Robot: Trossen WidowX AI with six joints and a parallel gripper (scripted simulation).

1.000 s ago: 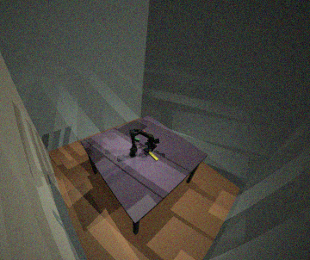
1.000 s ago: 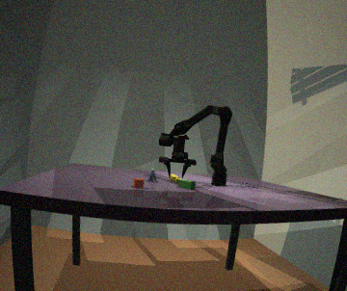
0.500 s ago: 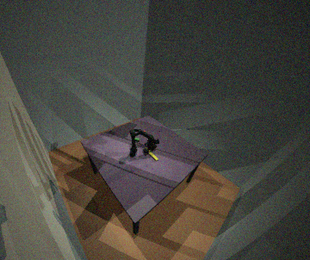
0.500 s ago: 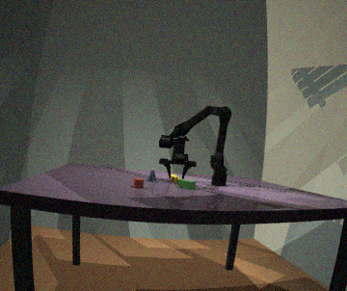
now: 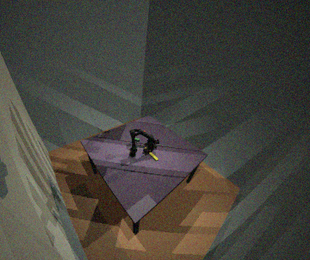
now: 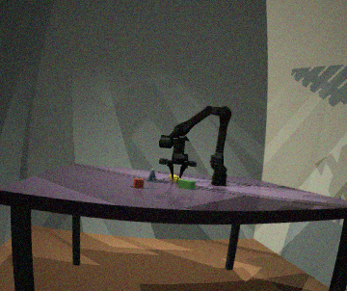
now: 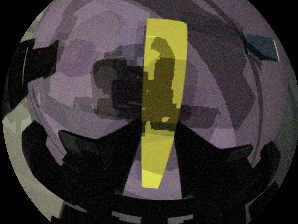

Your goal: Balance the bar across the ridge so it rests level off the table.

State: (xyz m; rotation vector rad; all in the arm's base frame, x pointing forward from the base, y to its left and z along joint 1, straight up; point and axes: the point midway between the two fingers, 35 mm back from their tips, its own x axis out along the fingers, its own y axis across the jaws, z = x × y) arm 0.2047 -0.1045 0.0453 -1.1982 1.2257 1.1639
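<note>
One yellow bar (image 7: 157, 163) lies flat on the purple table (image 6: 76, 193), near the arm's base. The gripper (image 6: 177, 174) is down over it, with its fingers closed on the bar's long sides. A green block (image 6: 186, 184) sits just beside it. A blue ridge (image 6: 151, 175) and a red block (image 6: 138, 182) stand a little way off.

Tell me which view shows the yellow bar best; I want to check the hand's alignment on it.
The wrist view: the yellow bar fills the centre, running lengthwise below the hand. The top view shows only a tiny yellow sliver; in the exterior view it's mostly hidden behind the green block.
</note>
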